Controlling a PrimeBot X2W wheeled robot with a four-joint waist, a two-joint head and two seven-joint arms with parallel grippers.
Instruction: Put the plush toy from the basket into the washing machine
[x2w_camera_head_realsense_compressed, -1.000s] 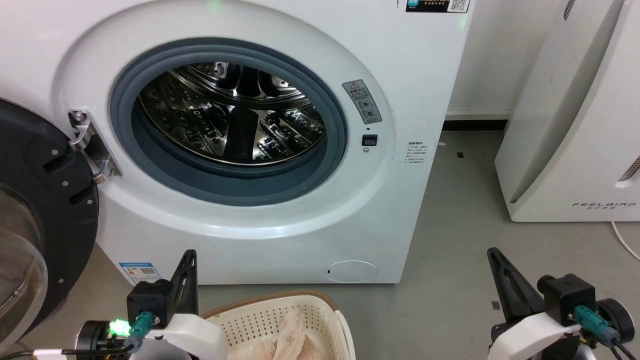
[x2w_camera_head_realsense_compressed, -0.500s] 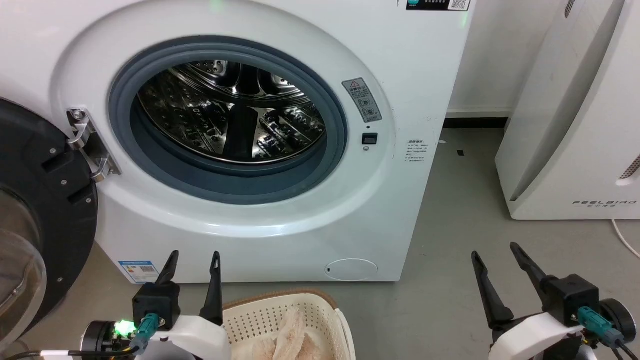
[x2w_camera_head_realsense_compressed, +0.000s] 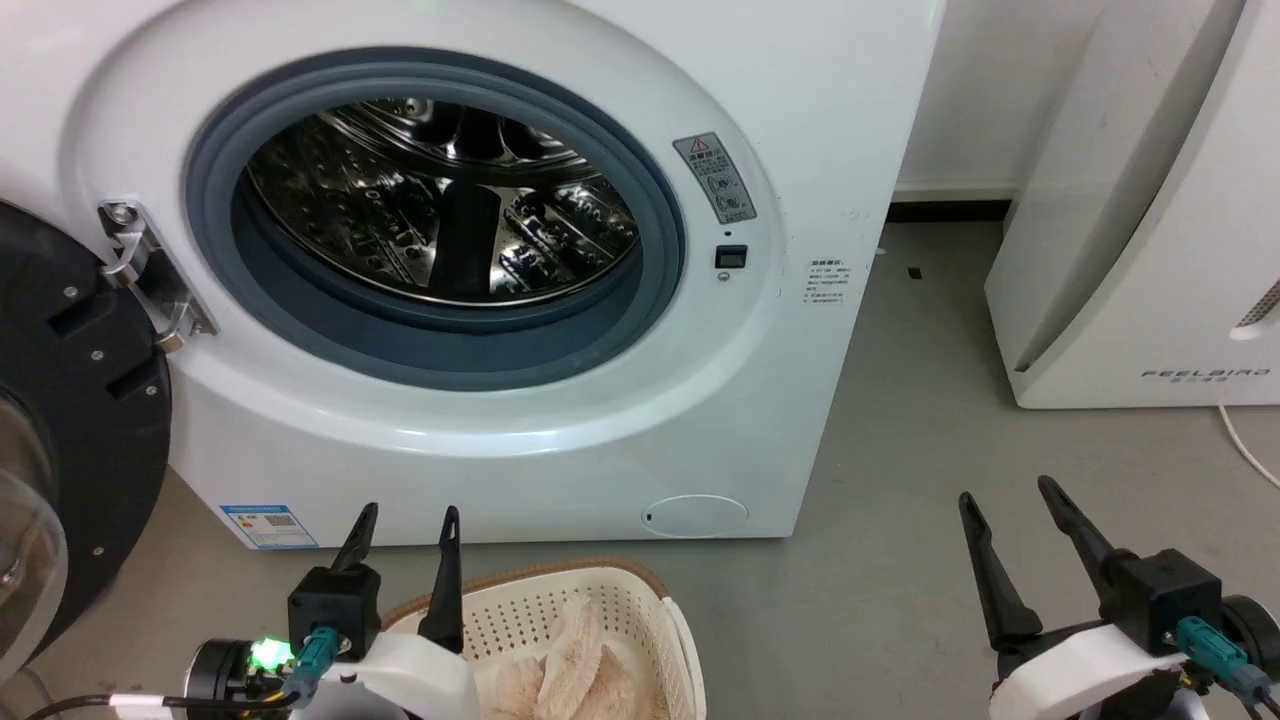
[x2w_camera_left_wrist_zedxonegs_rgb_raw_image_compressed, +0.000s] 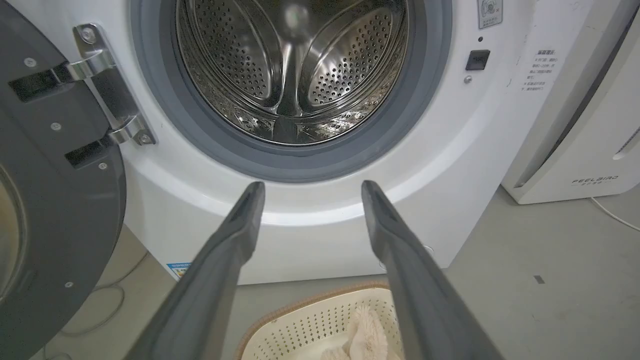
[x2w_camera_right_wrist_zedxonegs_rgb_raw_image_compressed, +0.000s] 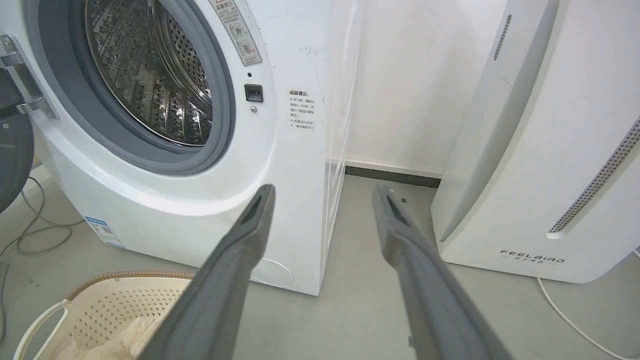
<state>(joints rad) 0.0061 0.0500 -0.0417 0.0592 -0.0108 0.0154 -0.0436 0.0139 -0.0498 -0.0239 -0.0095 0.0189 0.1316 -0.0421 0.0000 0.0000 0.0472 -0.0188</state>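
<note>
Fingers (x2w_camera_head_realsense_compressed: 446, 570): left gripper (x2w_camera_head_realsense_compressed: 411, 508) and right gripper (x2w_camera_head_realsense_compressed: 1005, 490) spread apart, empty.
Grab: sink left deep into plush toy (x2w_camera_head_realsense_compressed: 575, 660), clear of basket (x2w_camera_head_realsense_compressed: 600, 566) rim.

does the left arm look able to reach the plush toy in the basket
Probably yes: the left gripper, fingers open, is right by the basket, and the plush toy lies uncovered inside.

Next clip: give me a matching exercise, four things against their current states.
1. plush toy
2. washing machine door
3. left gripper
4. washing machine drum

a. open, holding nothing
b. lying in the basket
c. swung open on its hinge
d. bare steel, nothing inside

Pairs: 1-b; 2-c; 3-a; 4-d
</note>
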